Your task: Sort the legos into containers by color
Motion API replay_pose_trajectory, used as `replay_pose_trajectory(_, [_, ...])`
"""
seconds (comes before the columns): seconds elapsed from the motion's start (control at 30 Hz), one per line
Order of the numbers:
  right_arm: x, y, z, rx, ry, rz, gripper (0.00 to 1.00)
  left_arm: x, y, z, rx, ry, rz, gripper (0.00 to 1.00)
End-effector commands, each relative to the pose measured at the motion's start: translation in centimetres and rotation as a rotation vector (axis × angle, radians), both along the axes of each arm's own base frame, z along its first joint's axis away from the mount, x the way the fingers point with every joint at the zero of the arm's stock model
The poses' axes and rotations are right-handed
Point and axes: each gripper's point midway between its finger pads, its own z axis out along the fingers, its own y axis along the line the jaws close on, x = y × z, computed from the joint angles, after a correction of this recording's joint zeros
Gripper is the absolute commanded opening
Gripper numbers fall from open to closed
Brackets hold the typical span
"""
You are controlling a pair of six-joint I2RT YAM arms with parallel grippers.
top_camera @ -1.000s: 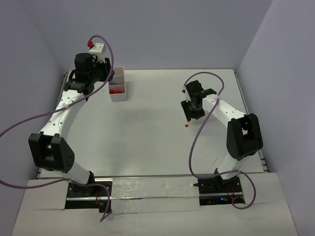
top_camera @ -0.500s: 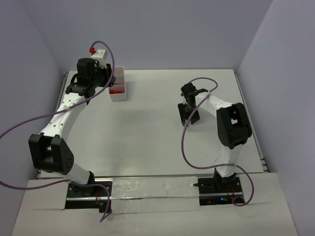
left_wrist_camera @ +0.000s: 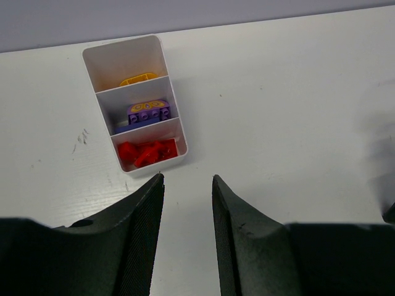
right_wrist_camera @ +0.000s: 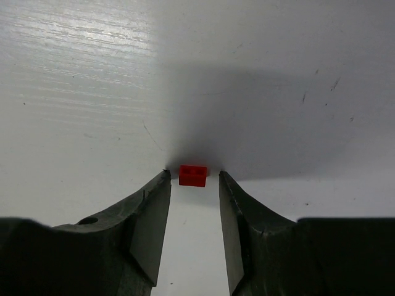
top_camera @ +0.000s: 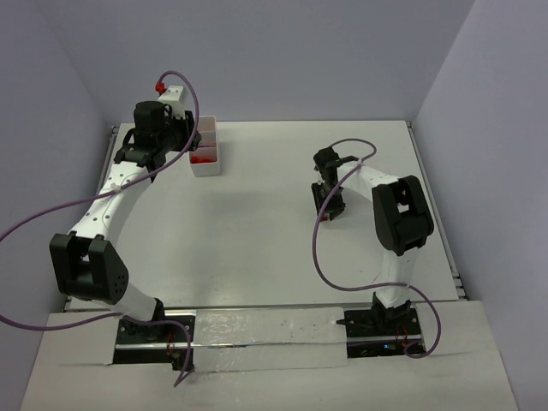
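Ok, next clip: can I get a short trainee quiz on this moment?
1. True or false: the left gripper is holding something.
2. In the left wrist view, which tray compartment holds the red pieces? A nearest, B middle, C farthest.
3. Fill in: the right gripper straddles a ___ brick lying on the table.
Key: 1 false; 2 A; 3 red.

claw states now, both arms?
Left claw: open, empty.
Right claw: open, straddling the red lego, not gripping it yet.
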Motion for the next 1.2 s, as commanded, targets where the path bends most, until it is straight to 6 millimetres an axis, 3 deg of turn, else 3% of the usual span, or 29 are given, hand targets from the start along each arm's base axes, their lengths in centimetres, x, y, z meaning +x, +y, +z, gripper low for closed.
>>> replay_pose_trajectory(0.0, [1.3,0.8,-0.1,0.023,-0.030,0.000,0.40,0.1,-0.1,1.5,-0.016,-0.041,0.000,0.43])
replay_pose_trajectory(0.2, [1.0,1.0,0.1,0.041,-0.017,0.010,0.23,-0.1,-0.2,1.4,-0.019,-0.034,-0.011,0.45])
replay_pose_trajectory(0.23, [1.0,1.3,0.4,0.057,-0.020,0.015,0.14,-0.3,-0.5,1.2,-0.022,-0.028,-0.029,0.47])
replay_pose_trajectory(0.33, [1.1,2.4,2.3,0.129,-0.039,0.028,0.02,-1.0,-1.0,1.3,-0.041,-0.036,-0.077,0.59])
replay_pose_trajectory(0.47, [1.5,5.8,7.4,0.343,-0.090,0.065,0.00,-3.8,-3.1,2.5,-0.097,-0.092,-0.260,0.70])
replay_pose_trajectory(0.57, [1.4,9.9,13.6,0.631,-0.115,0.123,0.00,-6.2,-5.5,2.6,-0.153,-0.070,-0.442,0.81])
replay_pose_trajectory(0.67, [0.0,13.6,19.4,0.942,-0.068,0.193,0.00,-9.3,-7.8,1.9,-0.214,-0.047,-0.619,0.83])
replay_pose_trajectory(0.73, [-0.7,15.1,22.4,1.101,-0.020,0.226,0.00,-11.0,-9.0,1.7,-0.226,-0.050,-0.693,0.82])
replay_pose_trajectory(0.83, [-1.7,16.1,24.9,1.266,0.063,0.256,0.00,-12.8,-10.0,1.4,-0.254,-0.043,-0.773,0.79])
replay_pose_trajectory(0.97, [-3.1,16.7,26.8,1.409,0.174,0.248,0.00,-14.4,-11.7,1.0,-0.256,-0.043,-0.840,0.77])
replay_pose_trajectory(1.0, [-2.8,16.9,28.0,1.450,0.093,0.324,0.00,-14.6,-12.1,1.0,-0.262,-0.041,-0.851,0.76])
replay_pose_trajectory(1.07, [-3.6,16.9,28.0,1.502,0.225,0.211,0.00,-15.3,-13.2,1.0,-0.272,-0.045,-0.886,0.73])
replay_pose_trajectory(1.1, [-3.8,16.9,29.2,1.543,0.218,0.220,0.00,-15.4,-13.6,1.0,-0.273,-0.046,-0.893,0.73])
replay_pose_trajectory(1.17, [-3.8,16.9,28.9,1.558,0.223,0.220,0.00,-15.7,-14.6,1.2,-0.266,-0.053,-0.917,0.70])
